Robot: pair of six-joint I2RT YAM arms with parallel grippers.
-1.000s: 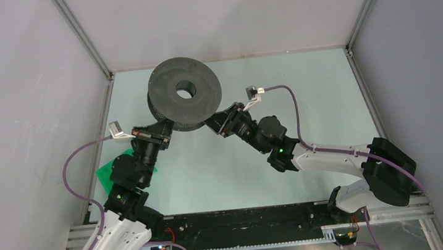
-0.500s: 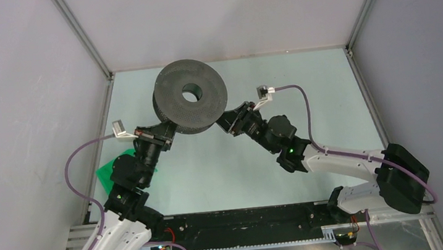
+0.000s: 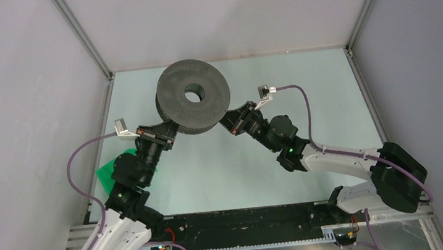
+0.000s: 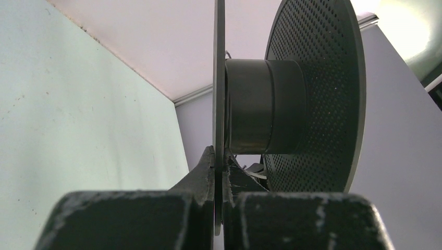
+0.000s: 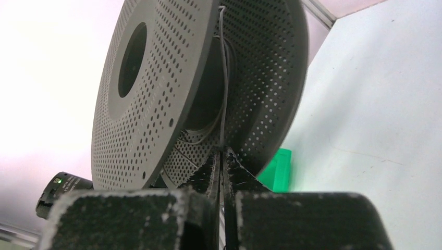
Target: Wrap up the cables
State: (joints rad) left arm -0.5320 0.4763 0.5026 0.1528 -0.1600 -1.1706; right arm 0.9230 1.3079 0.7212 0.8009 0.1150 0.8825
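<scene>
A dark grey perforated spool (image 3: 193, 103) is held tilted above the table at the back middle. My left gripper (image 3: 169, 132) is shut on the rim of the spool's lower flange (image 4: 219, 78); the hub (image 4: 263, 107) shows between the two flanges. My right gripper (image 3: 230, 123) sits at the spool's right edge and is shut on the thin black cable (image 5: 223, 83), which runs up from the fingertips (image 5: 215, 164) between the flanges and around the hub. The cable is too thin to see in the top view.
A green flat piece (image 3: 110, 172) lies on the table by the left arm, also in the right wrist view (image 5: 275, 169). Grey walls enclose the pale table (image 3: 321, 96) on three sides. Mauve robot cables (image 3: 299, 101) loop off both wrists.
The spool and both grippers have shifted to the right over the last second, then only slightly further; the right arm has swung right. The left grip is unchanged; the right gripper has just shut.
</scene>
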